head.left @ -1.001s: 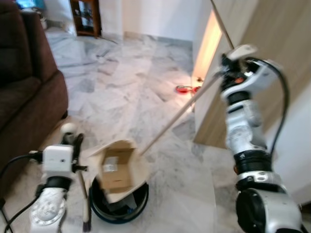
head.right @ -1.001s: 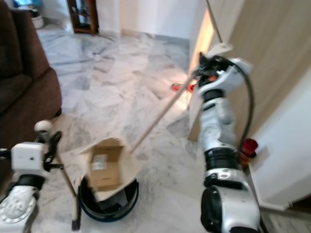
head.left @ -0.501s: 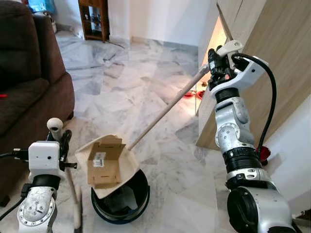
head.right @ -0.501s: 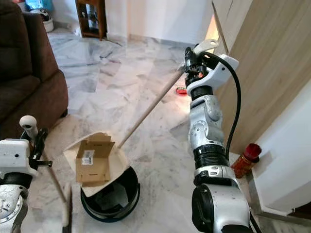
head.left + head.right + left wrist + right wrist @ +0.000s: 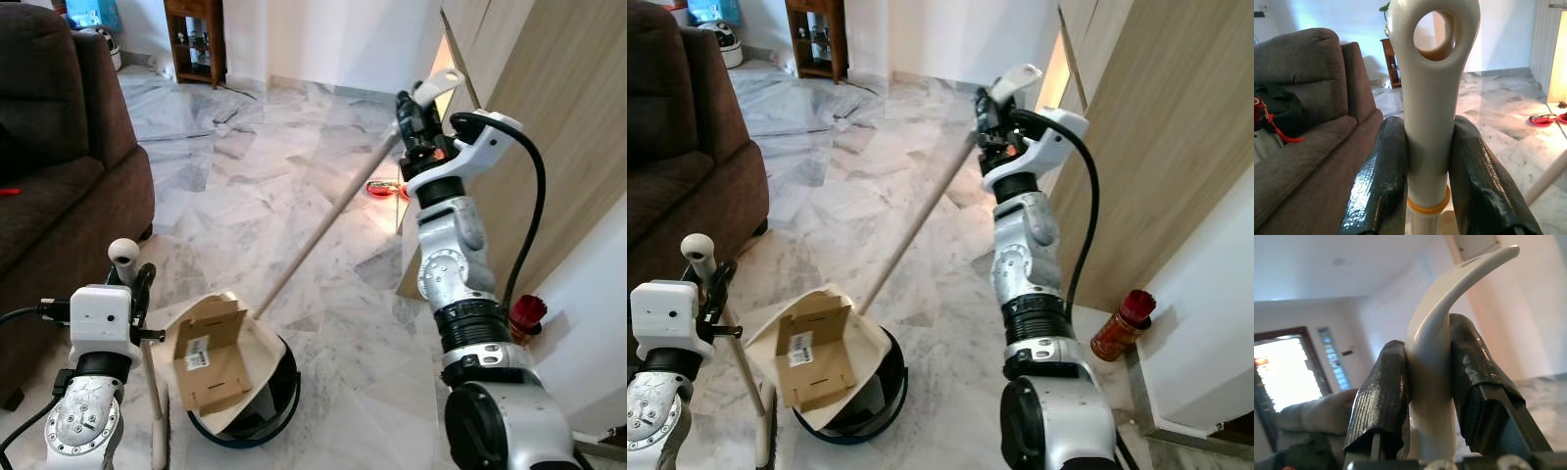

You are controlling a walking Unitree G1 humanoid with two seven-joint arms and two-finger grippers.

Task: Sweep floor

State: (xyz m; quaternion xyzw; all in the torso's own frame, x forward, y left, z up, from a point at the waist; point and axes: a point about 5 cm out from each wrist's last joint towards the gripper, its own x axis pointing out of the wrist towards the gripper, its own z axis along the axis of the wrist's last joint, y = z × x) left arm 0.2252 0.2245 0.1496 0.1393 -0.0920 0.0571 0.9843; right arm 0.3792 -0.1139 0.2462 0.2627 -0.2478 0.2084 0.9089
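My left gripper [image 5: 134, 291] is shut on a short cream broom handle [image 5: 1432, 98] with a loop at its top. The broom stick [image 5: 743, 372] runs down to the floor beside a black round bin [image 5: 265, 403]. Raised at head height, my right gripper [image 5: 415, 110] is shut on the hooked cream end [image 5: 1440, 328] of a long pole [image 5: 323, 225]. That pole slopes down to a cream dustpan [image 5: 257, 345] tilted over the bin. A flattened cardboard box [image 5: 209, 354] lies in the dustpan.
A brown sofa [image 5: 59, 186] fills the left side. A wooden cabinet [image 5: 549, 147] stands right of my right arm, with a red bottle [image 5: 1120, 324] at its foot. Red objects [image 5: 384, 189] lie on the marble floor [image 5: 245, 186] farther ahead. A dark wooden shelf [image 5: 196, 44] is at the back.
The view has shifted. My right gripper has swung the pole's top to the left, and the dustpan with the cardboard now sits lower over the bin. The left gripper keeps its hold.
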